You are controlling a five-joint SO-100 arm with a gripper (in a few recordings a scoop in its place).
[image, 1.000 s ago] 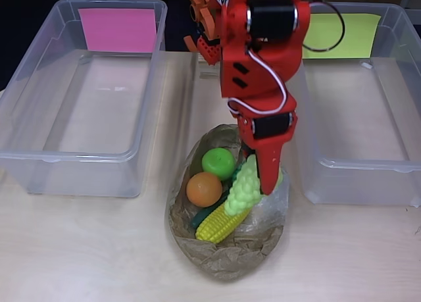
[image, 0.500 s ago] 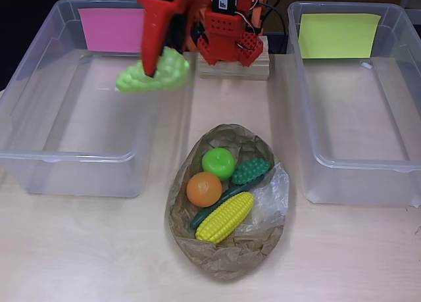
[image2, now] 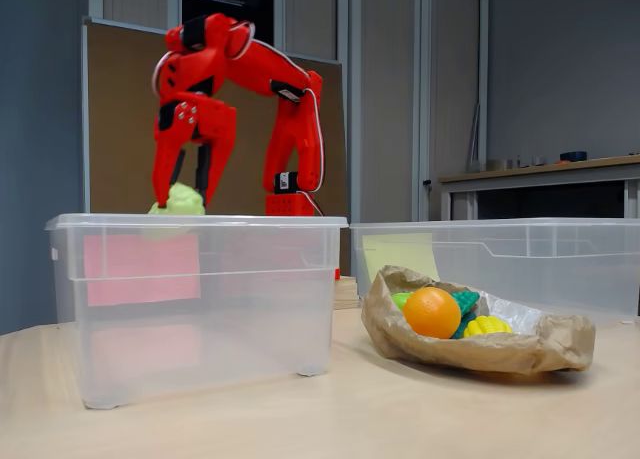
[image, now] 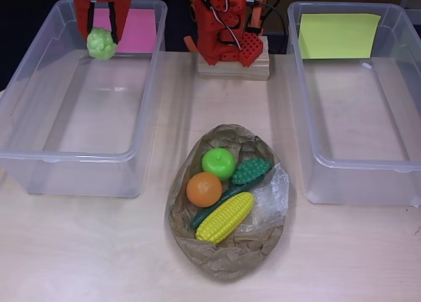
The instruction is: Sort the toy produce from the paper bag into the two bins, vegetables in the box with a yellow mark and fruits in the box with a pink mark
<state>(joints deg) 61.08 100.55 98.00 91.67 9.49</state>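
My red gripper [image: 101, 42] hangs over the far end of the pink-marked bin [image: 39, 160], shut on a pale green bumpy toy [image: 101, 43]. In the fixed view the same gripper [image2: 182, 201] holds that toy [image2: 181, 201] just above the bin's rim [image2: 195, 222]. The crumpled paper bag [image: 227, 259] lies on the table between the bins and holds a green apple [image: 218, 162], an orange [image: 204, 189], a dark green bumpy piece [image: 250, 171], a yellow corn cob [image: 225, 216] and a dark green long piece [image: 205, 214]. The yellow-marked bin [image: 355, 170] stands on the right.
The arm's red base [image: 227, 25] sits on a wooden block [image: 234, 68] at the back between the two bins. Bare table lies in front of the bag and bins. Both bins are clear plastic with tall walls.
The gripper lifted the pale green toy out of the bag, swung left and back, and now holds it over the far end of the pink-marked bin.
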